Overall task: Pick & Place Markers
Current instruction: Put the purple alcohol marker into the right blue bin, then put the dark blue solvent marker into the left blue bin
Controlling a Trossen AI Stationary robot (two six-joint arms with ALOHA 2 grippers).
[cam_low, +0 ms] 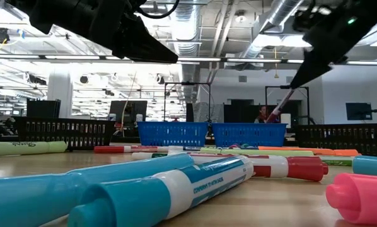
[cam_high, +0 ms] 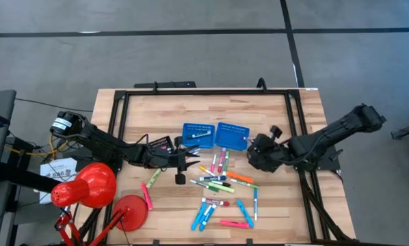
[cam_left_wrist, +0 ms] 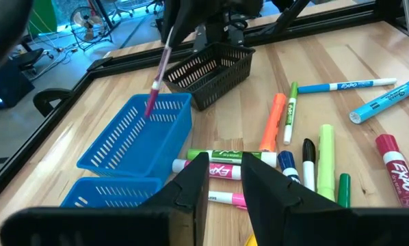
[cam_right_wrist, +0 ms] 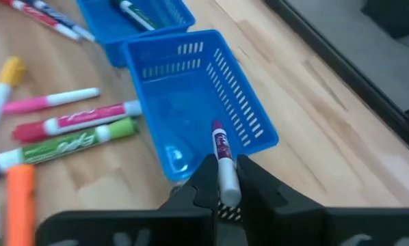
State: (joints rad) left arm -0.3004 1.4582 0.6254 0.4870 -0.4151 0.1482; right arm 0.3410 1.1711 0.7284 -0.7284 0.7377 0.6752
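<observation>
My right gripper (cam_right_wrist: 221, 179) pinches a thin maroon-capped marker (cam_right_wrist: 221, 160) over the blue perforated plastic basket (cam_right_wrist: 249, 133). I'd centre it before releasing. Left fingers (cam_left_wrist: 191, 188) hang narrowly parted beside that basket.

Right gripper (cam_right_wrist: 221, 179) hangs above the table's middle-right, fingers pinched together with its arm stretching in from the right. Left gripper (cam_left_wrist: 225, 179) hovers mid-left, fingers parted.

capped markers (cam_high: 221, 184) in pink, blue, green, orange and red lie scattered mid-desk toward its near edge. one purple marker (cam_right_wrist: 221, 160) hangs tilted over a basket.
</observation>
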